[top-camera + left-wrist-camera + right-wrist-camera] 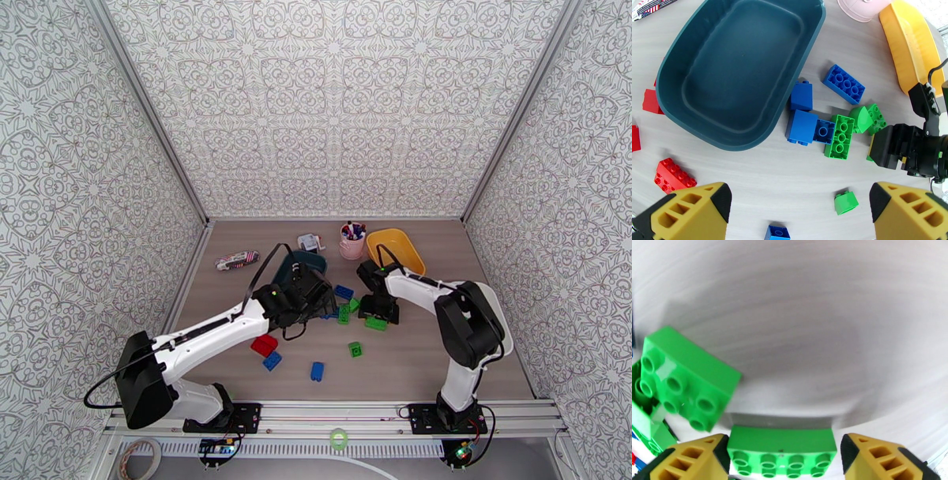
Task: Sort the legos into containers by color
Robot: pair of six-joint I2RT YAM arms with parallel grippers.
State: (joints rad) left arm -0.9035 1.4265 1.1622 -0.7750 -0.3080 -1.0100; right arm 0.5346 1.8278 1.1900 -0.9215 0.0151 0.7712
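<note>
The right gripper (784, 439) is straddling a green brick (782, 453), half out of sight, jaws apart, while the left gripper (798, 192) is hanging wide open.

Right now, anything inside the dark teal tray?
Nothing: the left wrist view shows the dark teal tray with its floor bare. From above, the left arm covers the tray's near part, so that view alone cannot confirm it.

Teal tray (310, 259) partly behind left arm (213, 328)
</note>
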